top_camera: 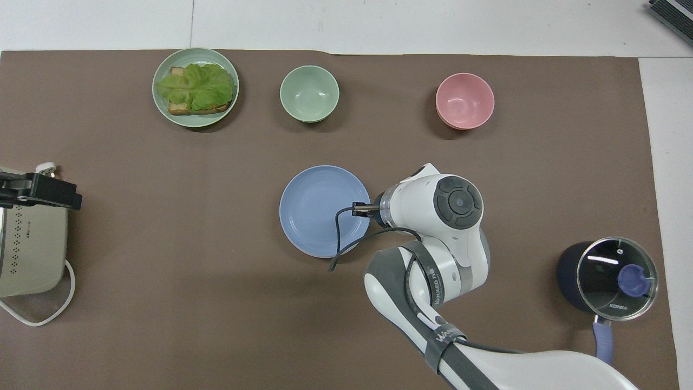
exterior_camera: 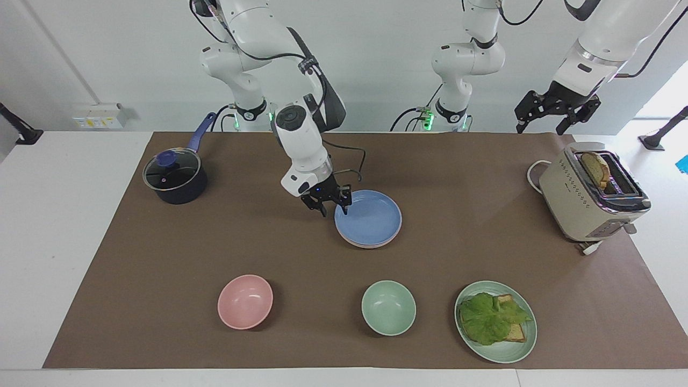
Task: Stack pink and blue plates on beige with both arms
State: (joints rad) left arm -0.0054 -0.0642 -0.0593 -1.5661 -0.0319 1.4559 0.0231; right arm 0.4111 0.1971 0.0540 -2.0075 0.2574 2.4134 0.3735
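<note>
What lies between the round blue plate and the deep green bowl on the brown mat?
Nothing: in the facing view only bare brown mat separates the round blue plate from the deep green bowl.

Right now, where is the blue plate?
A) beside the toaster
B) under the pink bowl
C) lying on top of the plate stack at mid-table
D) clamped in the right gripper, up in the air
C: the blue plate lies flat on the stack, a pink rim peeking out beneath it, and the right gripper stands open at its edge.
</note>
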